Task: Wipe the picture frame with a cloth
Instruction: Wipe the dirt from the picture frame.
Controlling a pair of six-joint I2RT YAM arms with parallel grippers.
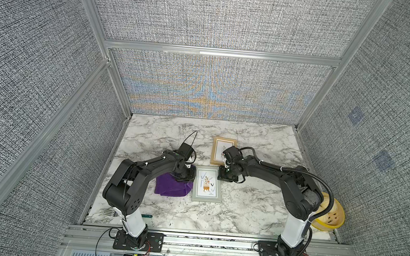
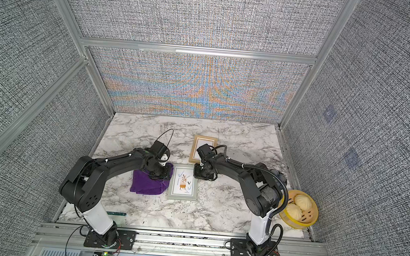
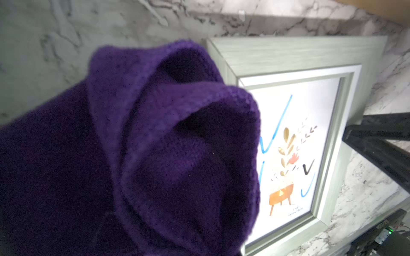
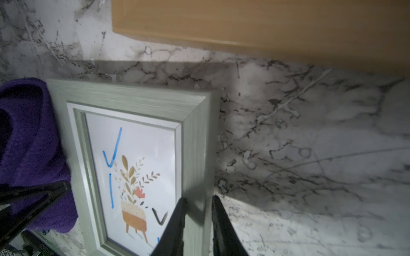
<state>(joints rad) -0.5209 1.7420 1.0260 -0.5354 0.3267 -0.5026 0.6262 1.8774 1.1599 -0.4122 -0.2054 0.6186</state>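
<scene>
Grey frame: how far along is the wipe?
Done: left fingers are shut on the purple cloth; right fingers sit astride the edge of the grey frame, not yet clamping it. In hand: the approach; the cloth is bunched beside the frame, not over it. Left: all the wiping. The blue marks and black tick are intact.

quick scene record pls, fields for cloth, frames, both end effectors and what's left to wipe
cloth: purple cloth, bunched, against the grey-green frame
left end effector: shut on the purple cloth
right end effector: part open astride the grey-green frame's side rail
marks: blue and black pen strokes on the glass, not yet wiped
other: wooden frame lying flat farther back
</scene>
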